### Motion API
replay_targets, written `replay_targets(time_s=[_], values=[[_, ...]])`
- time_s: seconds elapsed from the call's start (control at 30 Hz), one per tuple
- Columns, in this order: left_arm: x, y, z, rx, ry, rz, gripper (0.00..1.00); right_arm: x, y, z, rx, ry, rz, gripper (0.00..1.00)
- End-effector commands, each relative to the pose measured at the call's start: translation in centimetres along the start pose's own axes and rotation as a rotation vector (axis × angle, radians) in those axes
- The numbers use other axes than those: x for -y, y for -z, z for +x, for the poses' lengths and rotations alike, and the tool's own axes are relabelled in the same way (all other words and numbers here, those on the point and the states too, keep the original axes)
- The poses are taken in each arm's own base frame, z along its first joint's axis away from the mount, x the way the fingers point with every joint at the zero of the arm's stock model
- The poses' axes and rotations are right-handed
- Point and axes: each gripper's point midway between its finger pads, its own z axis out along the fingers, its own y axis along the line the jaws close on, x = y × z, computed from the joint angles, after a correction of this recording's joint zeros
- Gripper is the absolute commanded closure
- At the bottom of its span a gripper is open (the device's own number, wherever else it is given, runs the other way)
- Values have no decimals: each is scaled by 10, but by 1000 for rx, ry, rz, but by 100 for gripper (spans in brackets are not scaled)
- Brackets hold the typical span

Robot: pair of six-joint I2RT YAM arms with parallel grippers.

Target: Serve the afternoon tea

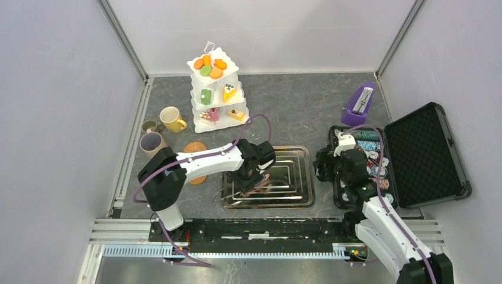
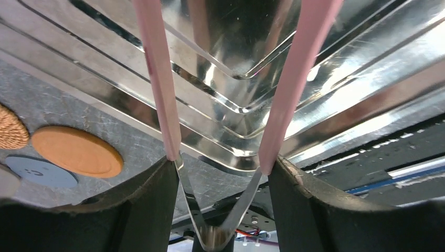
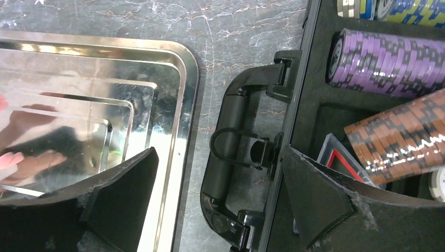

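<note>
The white three-tier stand (image 1: 193, 63) is at the back, with orange and green biscuits (image 1: 210, 66) on top and toy cakes (image 1: 228, 93) on the lower tiers. The yellow mug (image 1: 173, 119), small green mug (image 1: 150, 126) and beige-lilac mug (image 1: 152, 143) stand to its left. My left gripper (image 1: 251, 186) (image 2: 218, 168) is part open around metal tongs with pink arms (image 2: 157, 79), held low over the near-left corner of a steel tray (image 1: 299, 195). My right gripper (image 1: 331, 163) (image 3: 219, 152) is open and empty above the black case handle (image 3: 231, 136).
The open black case (image 1: 414, 154) with poker chips (image 3: 378, 60) lies right of the tray. The purple metronome (image 1: 359, 103) is at the back right. A woven disc (image 2: 10, 128), a flat orange disc (image 2: 77, 151) and a grey-blue disc (image 2: 36, 171) lie left of the tray.
</note>
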Motion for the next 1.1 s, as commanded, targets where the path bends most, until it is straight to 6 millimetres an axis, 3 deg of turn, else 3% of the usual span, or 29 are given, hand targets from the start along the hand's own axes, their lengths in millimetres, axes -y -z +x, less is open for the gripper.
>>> replay_targets(time_s=[0.0, 0.27, 0.33, 0.4, 0.53, 0.67, 0.83, 0.97, 1.07], values=[[-2, -13, 3, -24, -22, -29, 34, -21, -5, 1, -100, 43, -81, 8], [-8, -21, 11, -22, -2, -64, 26, -37, -12, -30, -99, 188, -42, 9], [-11, -16, 7, 6, 6, -79, 20, -44, -8, -39, -86, 211, -51, 2], [-13, -9, 2, 37, 11, -87, 16, -50, -1, -51, -71, 226, -44, 2], [-14, 10, -16, 119, 23, -79, 1, -49, 4, -47, -98, 179, -2, 2], [-19, 38, -32, 194, 32, -83, 0, -48, -7, -23, -186, 123, 48, 2], [-36, 97, -49, 383, 107, -121, 0, -43, -25, -21, -169, 83, 127, 11], [-47, 143, -57, 557, 180, -121, 0, -37, -44, -15, -187, 102, 179, 26], [-49, 166, -56, 664, 230, -92, 0, -33, -59, -12, -191, 117, 218, 32]])
